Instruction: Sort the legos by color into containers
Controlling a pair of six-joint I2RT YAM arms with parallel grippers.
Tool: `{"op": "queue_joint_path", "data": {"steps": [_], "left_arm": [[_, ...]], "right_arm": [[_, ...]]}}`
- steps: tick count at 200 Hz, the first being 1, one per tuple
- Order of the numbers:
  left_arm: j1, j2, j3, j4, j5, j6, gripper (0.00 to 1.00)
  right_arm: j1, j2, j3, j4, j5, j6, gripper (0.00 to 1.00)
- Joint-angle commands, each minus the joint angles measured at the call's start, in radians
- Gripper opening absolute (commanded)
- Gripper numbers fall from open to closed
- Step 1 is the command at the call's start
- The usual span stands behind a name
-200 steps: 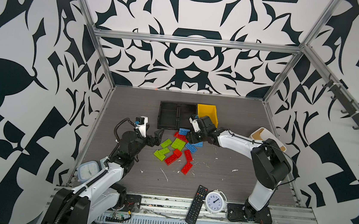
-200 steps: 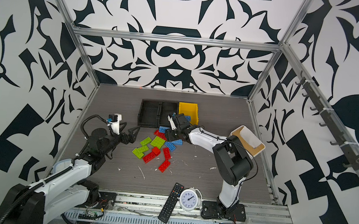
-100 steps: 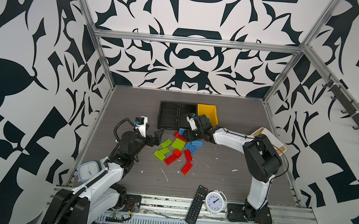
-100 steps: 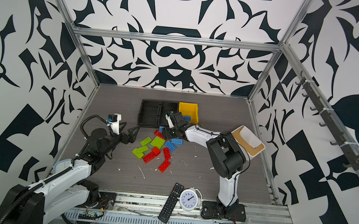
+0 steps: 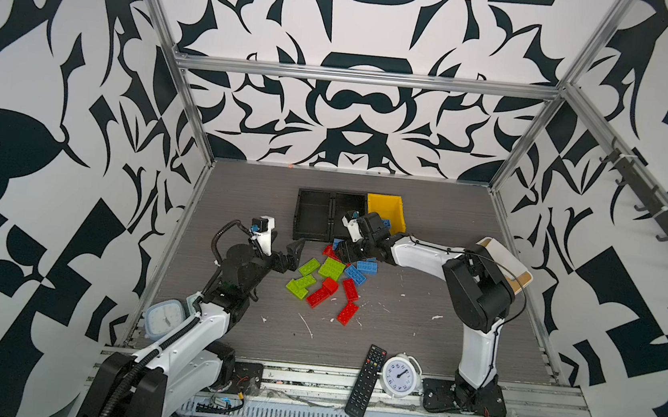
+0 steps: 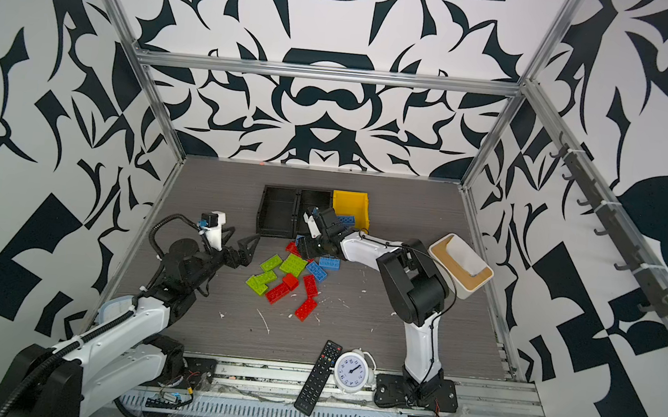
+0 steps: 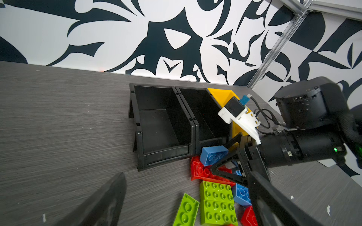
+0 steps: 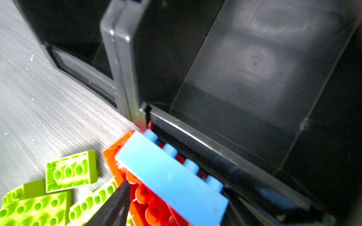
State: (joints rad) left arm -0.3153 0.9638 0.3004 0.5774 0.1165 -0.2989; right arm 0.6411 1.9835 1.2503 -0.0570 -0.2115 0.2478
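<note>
The legos lie in a loose pile mid-table: lime green bricks (image 5: pixel 331 268), red bricks (image 5: pixel 350 289) and blue bricks (image 5: pixel 366 266). One blue brick (image 5: pixel 385 223) rests in the yellow bin (image 5: pixel 385 202), beside the two joined black trays (image 5: pixel 297 214), whose insides show empty. My right gripper (image 5: pixel 344 254) is low at the pile's far end, just before the right-hand tray. It is open, its jaws straddling a tilted blue brick (image 8: pixel 172 176) that leans on a red brick (image 8: pixel 141 195). My left gripper (image 5: pixel 292 255) hangs open and empty just left of the green bricks.
A black remote (image 5: pixel 365 382) and a round white clock (image 5: pixel 399 378) sit at the front edge. A square pale clock (image 5: pixel 165 318) is by my left arm. A white box with a wooden rim (image 5: pixel 502 263) stands behind my right arm's elbow.
My right gripper has swung left from in front of the yellow bin and dropped onto the pile by the black tray. The left arm has not moved.
</note>
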Motion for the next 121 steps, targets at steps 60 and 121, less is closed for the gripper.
{"op": "queue_joint_path", "data": {"steps": [60,121], "left_arm": [[0.000,-0.013,-0.002,-0.011,-0.004,0.004,0.99],[0.000,-0.020,-0.004,-0.017,-0.009,0.004,0.99]], "right_arm": [[0.010,-0.012,0.028,0.057,0.015,0.004,0.53],[0.020,-0.050,0.002,0.052,0.023,-0.002,0.41]]}}
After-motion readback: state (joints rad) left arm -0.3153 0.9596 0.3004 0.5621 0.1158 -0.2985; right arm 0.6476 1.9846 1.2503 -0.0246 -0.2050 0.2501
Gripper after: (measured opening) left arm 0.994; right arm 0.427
